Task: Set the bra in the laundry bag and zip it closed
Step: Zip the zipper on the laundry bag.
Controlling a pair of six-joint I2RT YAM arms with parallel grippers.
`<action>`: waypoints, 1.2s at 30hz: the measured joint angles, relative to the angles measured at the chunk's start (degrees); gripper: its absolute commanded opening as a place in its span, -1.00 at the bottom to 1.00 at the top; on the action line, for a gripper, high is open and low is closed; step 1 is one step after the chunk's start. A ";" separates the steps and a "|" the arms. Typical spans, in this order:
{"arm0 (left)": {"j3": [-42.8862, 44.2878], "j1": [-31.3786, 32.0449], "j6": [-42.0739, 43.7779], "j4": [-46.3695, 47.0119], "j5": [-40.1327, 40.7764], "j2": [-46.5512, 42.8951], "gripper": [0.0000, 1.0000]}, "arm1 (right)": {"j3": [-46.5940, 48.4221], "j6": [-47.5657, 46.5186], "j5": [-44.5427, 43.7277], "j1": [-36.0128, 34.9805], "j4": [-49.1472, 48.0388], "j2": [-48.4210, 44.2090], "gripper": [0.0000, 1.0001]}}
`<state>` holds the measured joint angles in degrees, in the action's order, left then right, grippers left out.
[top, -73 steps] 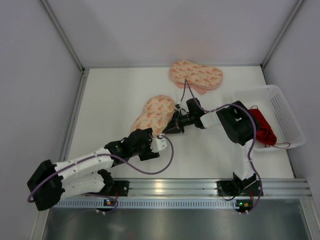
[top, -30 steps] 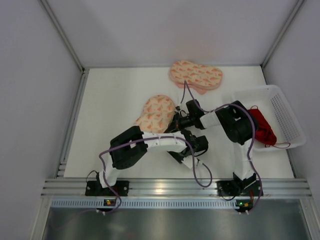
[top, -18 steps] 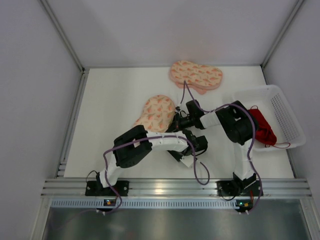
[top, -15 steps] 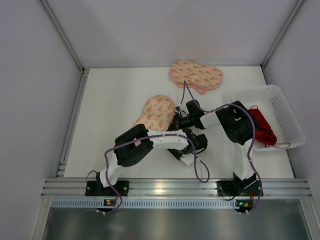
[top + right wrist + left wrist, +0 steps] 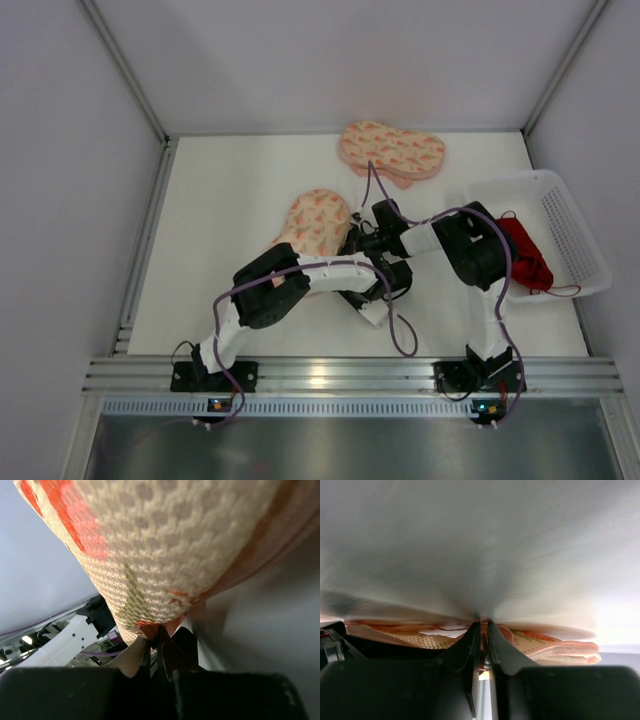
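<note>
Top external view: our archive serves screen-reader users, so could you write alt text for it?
Two robot arms meet over a white table, left claw and right claw both at the near end of a peach speckled laundry bag. A twin pouch lies at the far edge; a red bra sits in a white basket on the right.

White basket (image 5: 575,235) right; spare pouch (image 5: 392,150) (far edge), perhaps stacked.
</note>
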<state>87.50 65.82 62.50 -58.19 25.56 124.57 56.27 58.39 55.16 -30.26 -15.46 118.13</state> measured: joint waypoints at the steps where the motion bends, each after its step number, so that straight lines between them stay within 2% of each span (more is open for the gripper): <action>1: -0.02 -0.11 0.11 0.00 0.02 0.00 -0.84 | 0.00 -0.04 0.00 0.00 0.20 0.00 -1.00; 2: -0.07 -0.15 0.02 0.00 -0.04 0.00 -0.96 | 0.00 -0.11 0.00 0.00 0.33 0.00 -1.00; 3: -0.31 -0.15 0.00 0.04 0.04 0.00 -1.00 | 0.04 -0.13 -0.02 0.00 0.42 0.00 -1.00; 12: -3.96 0.83 -0.02 1.09 -0.11 -2.12 -1.00 | 0.96 -1.38 0.20 0.35 2.80 0.00 -1.00; 23: -9.75 6.88 -3.10 0.92 -2.16 -5.73 -1.00 | 4.00 -5.22 0.94 1.90 9.57 0.07 -1.00; 33: -15.41 9.44 -7.37 1.09 -5.57 -10.73 -1.00 | 11.74 -12.31 2.69 3.45 17.97 3.45 -1.00; 34: -15.58 9.44 -7.82 1.14 -5.70 -11.10 -1.00 | 12.20 -12.57 3.08 3.45 18.60 3.61 -0.95; 35: -15.58 9.44 -8.24 1.20 -5.81 -11.30 -1.00 | 12.76 -13.05 3.76 3.45 19.17 3.74 -0.68; 36: -15.52 9.42 -8.70 1.38 -5.92 -11.43 -1.00 | 13.44 -13.49 4.26 3.45 20.28 3.89 -0.54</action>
<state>71.99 75.24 53.80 -56.82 19.64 113.14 69.71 44.91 59.42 -26.81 4.82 122.02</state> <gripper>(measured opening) 0.017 0.121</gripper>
